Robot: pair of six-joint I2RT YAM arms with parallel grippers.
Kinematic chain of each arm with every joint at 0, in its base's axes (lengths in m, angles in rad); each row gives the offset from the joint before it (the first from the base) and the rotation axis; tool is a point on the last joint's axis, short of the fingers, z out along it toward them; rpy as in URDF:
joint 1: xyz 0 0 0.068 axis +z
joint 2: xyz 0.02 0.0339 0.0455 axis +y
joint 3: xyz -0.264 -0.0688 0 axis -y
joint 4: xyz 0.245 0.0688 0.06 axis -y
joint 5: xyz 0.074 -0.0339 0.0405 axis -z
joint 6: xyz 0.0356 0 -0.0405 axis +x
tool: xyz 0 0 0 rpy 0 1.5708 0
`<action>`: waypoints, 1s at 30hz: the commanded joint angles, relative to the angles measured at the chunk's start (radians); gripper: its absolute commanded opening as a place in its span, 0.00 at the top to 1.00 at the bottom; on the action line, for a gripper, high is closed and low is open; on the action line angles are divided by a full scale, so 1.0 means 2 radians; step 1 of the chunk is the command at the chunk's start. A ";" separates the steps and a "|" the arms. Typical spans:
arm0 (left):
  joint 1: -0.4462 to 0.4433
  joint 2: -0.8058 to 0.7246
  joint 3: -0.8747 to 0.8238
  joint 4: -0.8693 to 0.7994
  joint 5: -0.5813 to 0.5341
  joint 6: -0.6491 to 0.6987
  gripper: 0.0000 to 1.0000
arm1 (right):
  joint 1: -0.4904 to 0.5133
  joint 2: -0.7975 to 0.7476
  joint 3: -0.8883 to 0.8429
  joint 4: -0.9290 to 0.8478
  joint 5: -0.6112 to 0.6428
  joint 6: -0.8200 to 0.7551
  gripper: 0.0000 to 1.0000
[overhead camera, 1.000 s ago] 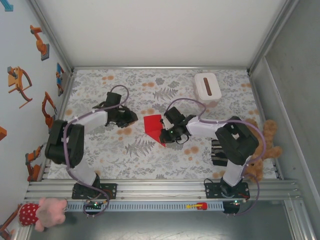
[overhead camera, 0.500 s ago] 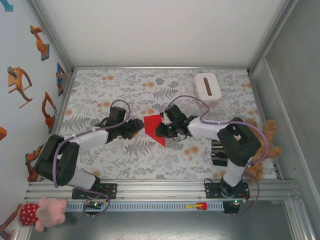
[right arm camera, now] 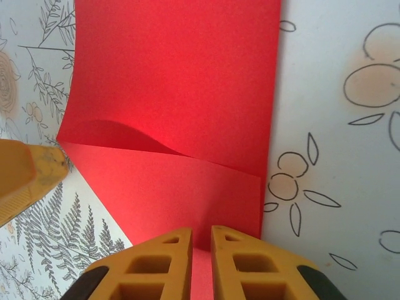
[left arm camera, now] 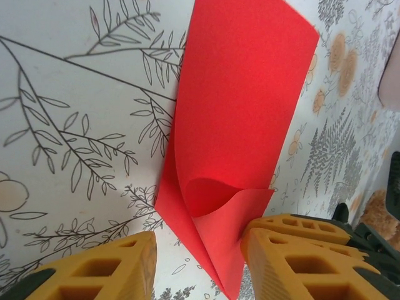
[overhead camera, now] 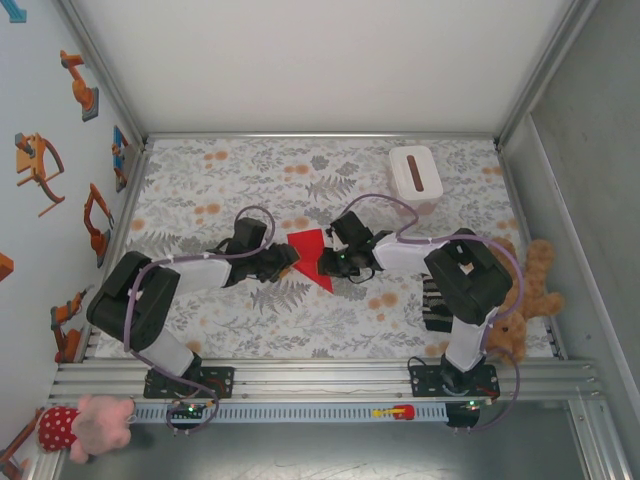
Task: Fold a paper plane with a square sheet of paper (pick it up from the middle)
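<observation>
The square sheet of paper (overhead camera: 308,252) is bright red and lies folded into a pointed shape on the floral mat, mid-table. In the left wrist view the paper (left arm camera: 237,112) has a curled flap, and its sharp tip lies between the fingers of my left gripper (left arm camera: 200,265). That gripper is open, and its right finger (left arm camera: 294,250) touches the flap's edge. My right gripper (right arm camera: 201,259) sits on the opposite side of the paper (right arm camera: 175,94). Its jaws are almost together with a thin slit between them, resting on the flat red sheet. From above, the left gripper (overhead camera: 287,258) and right gripper (overhead camera: 326,262) flank the paper.
A white box (overhead camera: 415,172) with a dark slot stands at the back right. A brown teddy bear (overhead camera: 528,295) and a striped dark block (overhead camera: 434,305) lie beside the right arm. A pink plush (overhead camera: 88,421) sits outside the near left rail. Metal walls frame the mat.
My left arm has shifted slightly right, bringing its gripper from just left of the paper up to the paper's edge. The right gripper stayed at the paper and shifted slightly.
</observation>
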 commanded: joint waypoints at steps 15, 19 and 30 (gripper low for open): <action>-0.009 0.040 0.031 0.020 0.026 -0.010 0.68 | -0.007 0.009 -0.011 0.011 -0.005 0.004 0.87; -0.009 0.045 0.034 0.026 0.033 -0.012 0.68 | -0.008 0.009 -0.013 0.012 -0.006 0.004 0.87; -0.006 0.079 0.055 0.035 0.071 0.001 0.72 | -0.013 0.003 -0.016 0.021 -0.015 0.002 0.87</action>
